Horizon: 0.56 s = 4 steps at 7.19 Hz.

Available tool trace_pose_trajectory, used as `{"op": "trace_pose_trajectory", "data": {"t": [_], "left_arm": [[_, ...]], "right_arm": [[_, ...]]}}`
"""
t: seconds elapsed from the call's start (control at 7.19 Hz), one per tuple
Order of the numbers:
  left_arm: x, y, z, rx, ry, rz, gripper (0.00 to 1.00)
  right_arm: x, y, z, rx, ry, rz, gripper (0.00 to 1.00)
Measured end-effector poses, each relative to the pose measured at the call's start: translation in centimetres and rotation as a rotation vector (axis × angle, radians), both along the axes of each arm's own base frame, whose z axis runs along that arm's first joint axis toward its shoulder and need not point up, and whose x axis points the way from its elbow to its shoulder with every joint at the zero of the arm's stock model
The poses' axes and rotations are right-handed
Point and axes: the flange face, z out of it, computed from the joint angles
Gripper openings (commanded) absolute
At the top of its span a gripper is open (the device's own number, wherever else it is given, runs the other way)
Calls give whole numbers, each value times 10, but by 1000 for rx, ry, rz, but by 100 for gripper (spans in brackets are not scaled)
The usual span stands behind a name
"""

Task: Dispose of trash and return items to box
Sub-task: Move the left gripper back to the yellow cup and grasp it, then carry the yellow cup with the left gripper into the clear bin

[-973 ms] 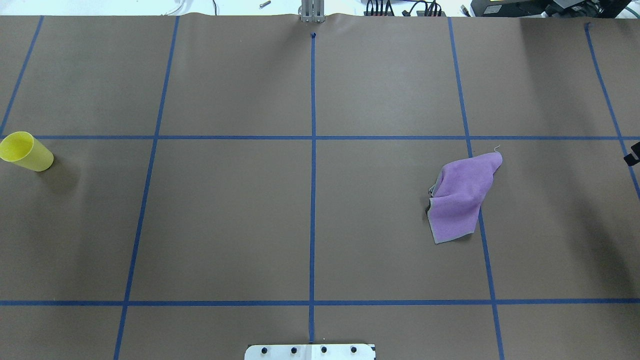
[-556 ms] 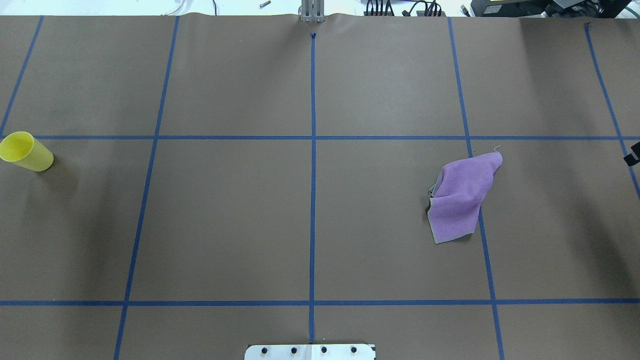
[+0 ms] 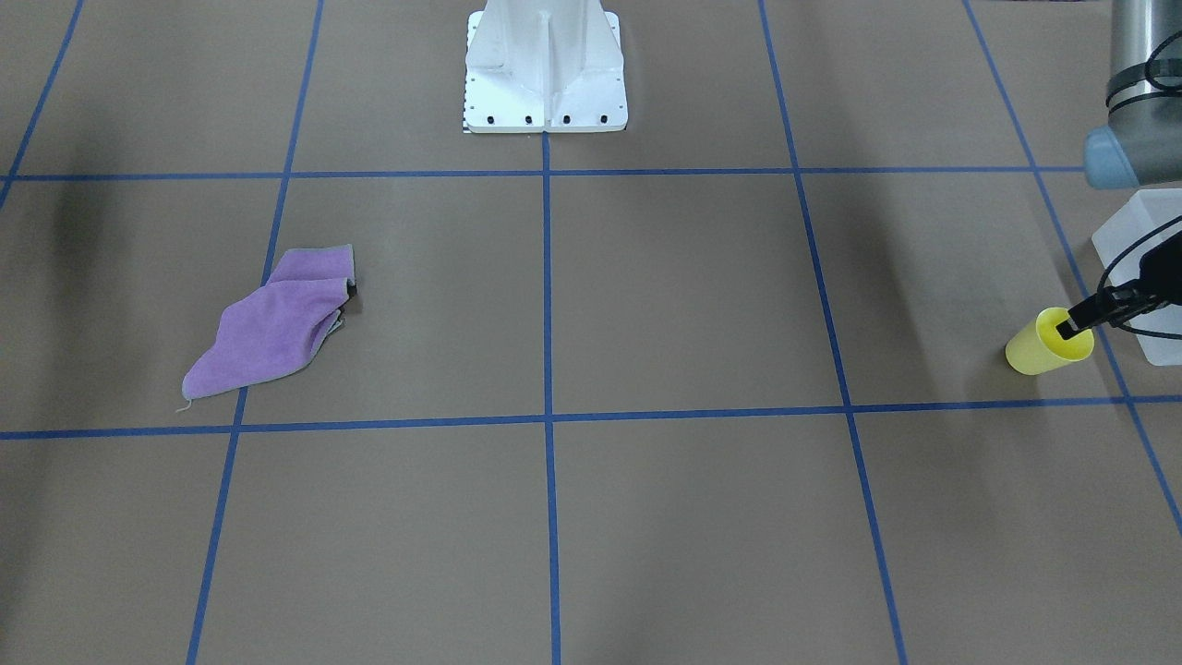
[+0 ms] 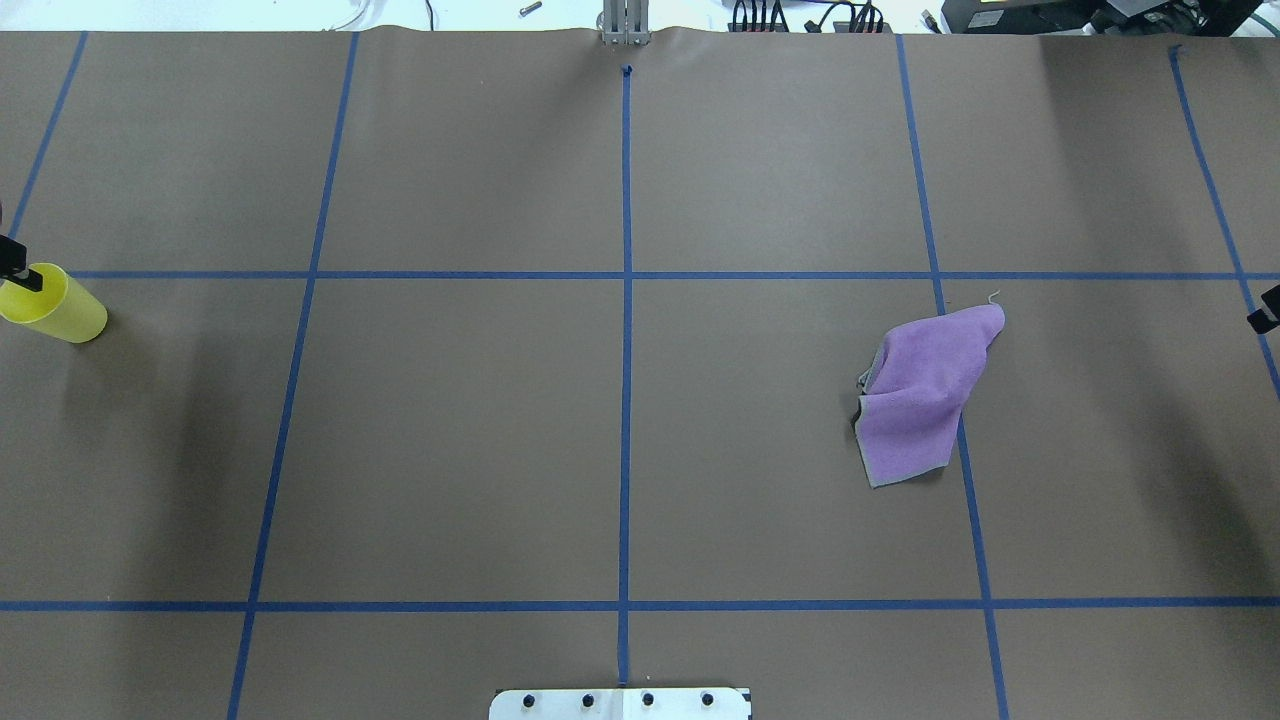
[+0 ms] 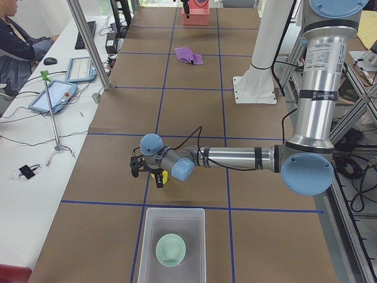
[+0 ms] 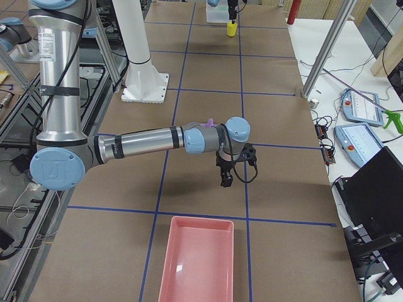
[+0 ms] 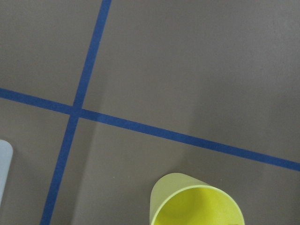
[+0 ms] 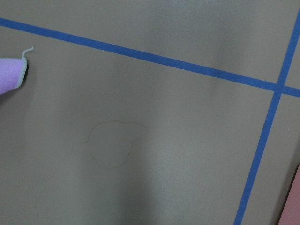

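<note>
The yellow cup (image 4: 65,310) stands upright at the table's far left, also in the front-facing view (image 3: 1039,349) and the left wrist view (image 7: 197,206). My left gripper (image 3: 1080,321) is low over it, one black finger across the cup's mouth; it looks open in the left side view (image 5: 143,169). The pale green bowl (image 5: 171,249) lies in the frosted white box (image 5: 147,236) (image 3: 1131,231), just beyond the cup. My right gripper (image 6: 227,175) hangs empty above bare table; only a black bit shows in the overhead view (image 4: 1268,310), and I cannot tell its opening.
A purple cloth (image 4: 925,390) lies crumpled right of centre, its corner in the right wrist view (image 8: 9,75). An empty pink bin (image 6: 195,264) sits at the table's right end. The white robot base (image 3: 545,65) is at the near middle edge.
My left gripper's black finger has come into the overhead view at the left edge, over the cup's rim. The cup and cloth have not moved.
</note>
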Motion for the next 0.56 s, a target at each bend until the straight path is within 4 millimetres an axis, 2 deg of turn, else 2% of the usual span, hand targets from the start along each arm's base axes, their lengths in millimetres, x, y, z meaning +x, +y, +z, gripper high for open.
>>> {"op": "trace_pose_trajectory", "data": {"t": [0.14, 0.42, 0.56], "left_arm": [[0, 11, 12, 5, -2, 4, 71], [-1, 21, 26, 7, 3, 1, 4], [-1, 21, 25, 6, 8, 0, 0]], "right_arm": [[0, 0, 0, 0, 0, 0, 100], [0, 1, 1, -2, 0, 0, 100], [0, 1, 1, -2, 1, 0, 100]]}}
